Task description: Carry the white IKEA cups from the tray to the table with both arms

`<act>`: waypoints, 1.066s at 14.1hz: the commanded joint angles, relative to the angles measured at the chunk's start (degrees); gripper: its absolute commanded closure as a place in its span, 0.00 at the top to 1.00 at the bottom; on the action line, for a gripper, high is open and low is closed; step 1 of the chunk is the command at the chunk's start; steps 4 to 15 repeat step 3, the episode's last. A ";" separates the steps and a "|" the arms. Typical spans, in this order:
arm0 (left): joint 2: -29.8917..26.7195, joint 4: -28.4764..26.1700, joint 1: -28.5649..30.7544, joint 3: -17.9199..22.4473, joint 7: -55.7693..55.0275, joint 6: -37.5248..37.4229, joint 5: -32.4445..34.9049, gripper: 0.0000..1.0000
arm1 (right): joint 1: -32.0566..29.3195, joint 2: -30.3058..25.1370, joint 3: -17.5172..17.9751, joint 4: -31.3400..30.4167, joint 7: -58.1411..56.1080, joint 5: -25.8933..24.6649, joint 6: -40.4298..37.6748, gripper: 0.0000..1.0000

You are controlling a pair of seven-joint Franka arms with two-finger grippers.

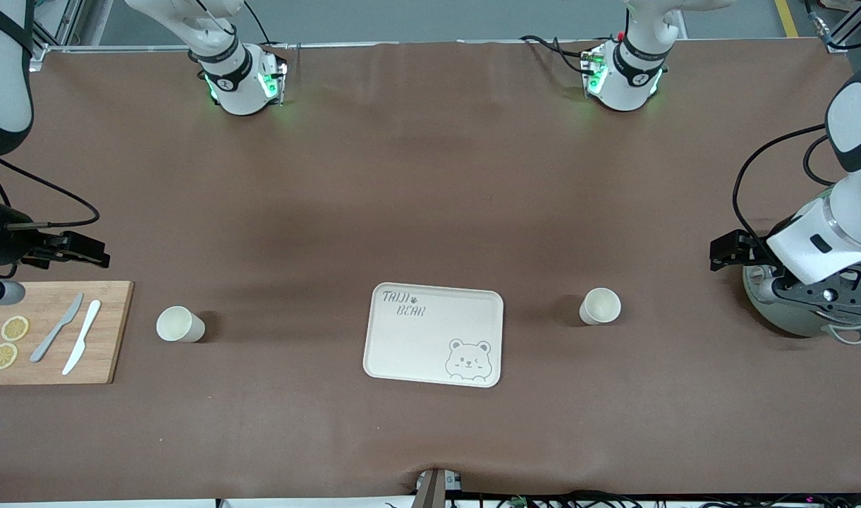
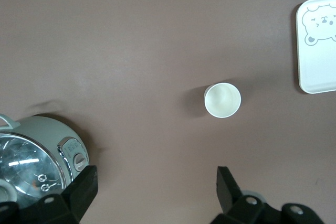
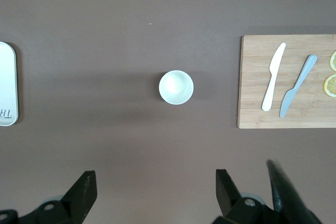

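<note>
Front view: a brown table point(image 1: 430, 212) with both arms drawn out to its two ends and the task's things lying between them.
Left gripper point(image 2: 155, 190): jaws spread as wide as they go, nothing between them, touching nothing; it hangs over the table at the left arm's end, beside a grey-green cooker pot point(image 1: 790, 310). In the front view the gripper point(image 1: 728, 252) points toward the middle of the table.
Right gripper point(image 3: 152, 192): jaws likewise fully apart and empty, touching nothing; it hangs above the table at the right arm's end, just over the edge of the wooden cutting board point(image 1: 113, 331). In the front view it point(image 1: 84, 250) also points inward.
Cup near left arm point(image 1: 600, 306): upright on the table, mouth up, between the bear tray point(image 1: 402, 353) and the cooker pot, apart from both.
Cup near right arm point(image 1: 180, 324): upright on the table, mouth up, between the cutting board and the bear tray, nearer the board.
Bear tray: flat on the table midway between the two cups, nothing on it.
Cutting board: carries a grey knife point(image 1: 56, 328), a white knife point(image 1: 82, 346) and two lemon slices point(image 1: 8, 341).
</note>
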 commanded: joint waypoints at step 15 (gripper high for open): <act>-0.47 0.03 -0.16 -0.14 -0.39 0.15 0.87 1.00 | -0.36 -0.47 0.34 -0.53 0.66 -0.47 -0.03 1.00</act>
